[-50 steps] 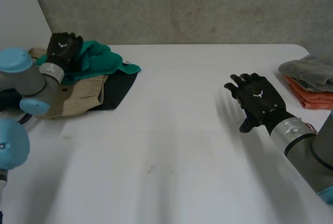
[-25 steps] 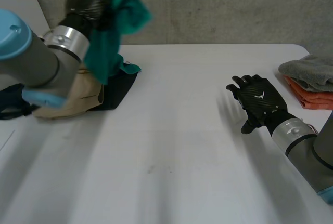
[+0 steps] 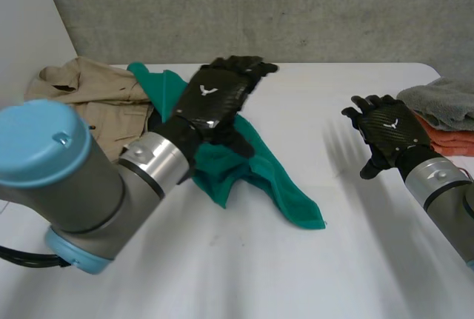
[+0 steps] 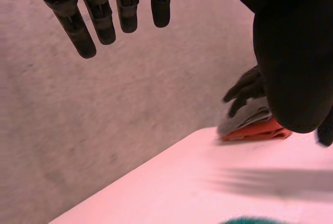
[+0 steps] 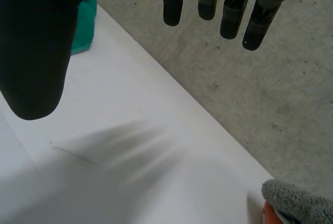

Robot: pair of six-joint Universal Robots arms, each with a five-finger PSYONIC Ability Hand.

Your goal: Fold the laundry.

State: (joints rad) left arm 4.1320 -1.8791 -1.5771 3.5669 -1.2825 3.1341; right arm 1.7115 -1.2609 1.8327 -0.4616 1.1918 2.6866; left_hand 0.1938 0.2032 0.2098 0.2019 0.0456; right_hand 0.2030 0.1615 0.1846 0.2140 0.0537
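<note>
Head view has the left robot hand (image 3: pixel 215 101) over the back-left part of the tabletop (image 3: pixel 244 260), its fingers stretched straight toward the back edge. In the left wrist view those fingers (image 4: pixel 78 31) hang straight and apart from the thumb with nothing between them, so the hand is released. Under and beside it lies the green cloth (image 3: pixel 274 178), rumpled and spread from near the back edge toward the tabletop's middle, one corner pointing at the front edge. The thumb is in the air, well above the cloth. Just left of the cloth, at the back-left corner, sits a crumpled beige shirt (image 3: pixel 89 93).

Well apart, near the right edge, the right robot hand (image 3: pixel 389 130) hovers above bare tabletop with its fingers (image 5: pixel 229 13) straight and spread, holding nothing. Just beyond it, at the right edge, a grey towel (image 3: pixel 441 101) lies on a folded orange cloth (image 3: pixel 452 141).
</note>
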